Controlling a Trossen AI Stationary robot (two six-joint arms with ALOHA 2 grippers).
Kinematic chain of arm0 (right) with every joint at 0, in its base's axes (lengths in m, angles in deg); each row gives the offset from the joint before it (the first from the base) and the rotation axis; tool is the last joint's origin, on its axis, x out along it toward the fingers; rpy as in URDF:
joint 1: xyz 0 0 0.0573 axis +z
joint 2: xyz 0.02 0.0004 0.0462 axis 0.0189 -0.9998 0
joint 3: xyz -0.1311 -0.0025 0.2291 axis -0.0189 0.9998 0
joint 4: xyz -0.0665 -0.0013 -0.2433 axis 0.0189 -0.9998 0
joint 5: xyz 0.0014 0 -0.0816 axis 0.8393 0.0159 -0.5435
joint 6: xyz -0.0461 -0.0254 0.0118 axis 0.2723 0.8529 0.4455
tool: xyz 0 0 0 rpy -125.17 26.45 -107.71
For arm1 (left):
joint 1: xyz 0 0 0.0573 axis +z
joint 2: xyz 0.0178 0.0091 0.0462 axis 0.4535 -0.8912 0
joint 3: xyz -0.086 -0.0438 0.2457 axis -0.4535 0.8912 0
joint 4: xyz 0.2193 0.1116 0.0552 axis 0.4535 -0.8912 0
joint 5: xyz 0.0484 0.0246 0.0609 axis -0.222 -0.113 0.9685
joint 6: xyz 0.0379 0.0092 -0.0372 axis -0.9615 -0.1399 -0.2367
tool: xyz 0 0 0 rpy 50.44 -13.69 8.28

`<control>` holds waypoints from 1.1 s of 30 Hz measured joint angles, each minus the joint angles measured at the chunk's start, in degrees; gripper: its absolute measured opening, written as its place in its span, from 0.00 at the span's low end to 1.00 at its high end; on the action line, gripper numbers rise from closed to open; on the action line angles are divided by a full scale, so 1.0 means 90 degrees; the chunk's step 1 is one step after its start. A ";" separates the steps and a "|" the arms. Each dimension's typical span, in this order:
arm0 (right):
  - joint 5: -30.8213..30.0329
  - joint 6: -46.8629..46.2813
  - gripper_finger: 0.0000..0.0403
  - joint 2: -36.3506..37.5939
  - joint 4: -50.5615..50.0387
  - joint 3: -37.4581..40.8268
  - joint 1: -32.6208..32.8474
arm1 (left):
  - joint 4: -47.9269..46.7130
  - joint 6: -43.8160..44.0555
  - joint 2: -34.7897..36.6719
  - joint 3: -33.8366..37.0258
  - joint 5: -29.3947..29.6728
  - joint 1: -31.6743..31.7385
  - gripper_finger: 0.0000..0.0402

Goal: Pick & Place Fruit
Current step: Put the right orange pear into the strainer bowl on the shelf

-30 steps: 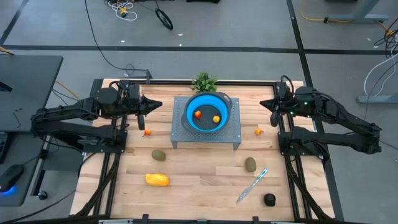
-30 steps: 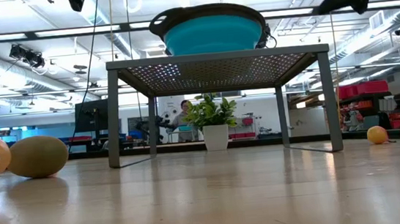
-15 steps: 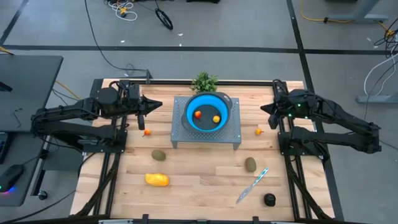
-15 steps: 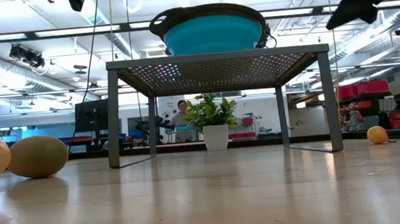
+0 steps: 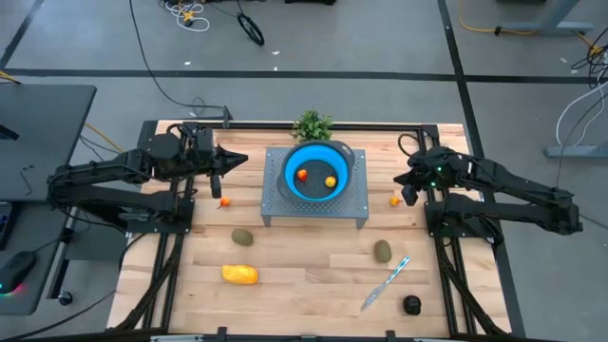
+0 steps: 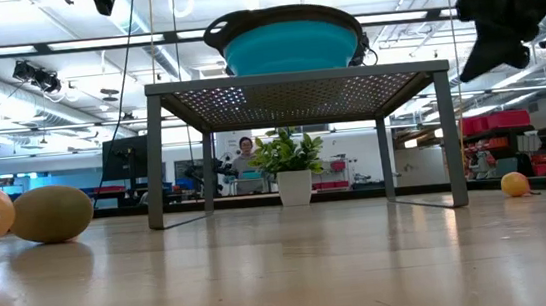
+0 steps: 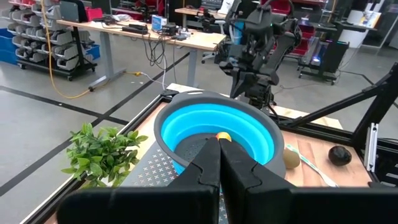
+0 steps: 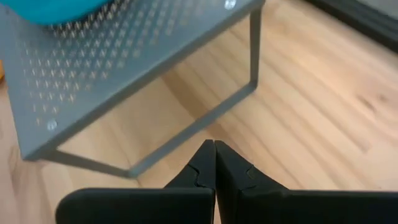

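A blue bowl stands on a grey perforated stand and holds two small round fruit. On the table lie two tiny orange fruit, two olive-brown ovals, a yellow-orange oblong and a near-black round one. My left gripper hovers shut to the left of the bowl, pointing at it. My right gripper is shut, tilted down, above the table to the right of the stand and close to the right-hand orange fruit. Both hold nothing.
A silver knife with a light-blue handle lies near the front right. A green plant sprig stands behind the stand. The stand's legs rise close in front of my right gripper. Bare wood lies in front of the stand.
My right gripper has come down and tipped its fingers toward the table beside the stand's right end, staying shut. My left gripper has kept still.
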 joint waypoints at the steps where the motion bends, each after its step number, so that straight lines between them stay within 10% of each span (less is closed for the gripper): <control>1: 0.0019 -0.0013 0.00 0.0001 -0.0016 0.0070 0.0002 | -0.0001 0.0000 0.0000 0.0000 0.0002 0.0001 0.00; 21: -0.0101 -0.0089 0.03 -0.0404 0.0091 0.0260 0.0000 | -0.0001 -0.0023 0.0000 0.0000 0.0117 0.0002 0.01; 33: -0.0442 -0.0422 0.40 -0.0953 0.0110 0.0260 -0.0001 | -0.0001 0.0011 0.0000 0.0000 0.0115 0.0002 0.01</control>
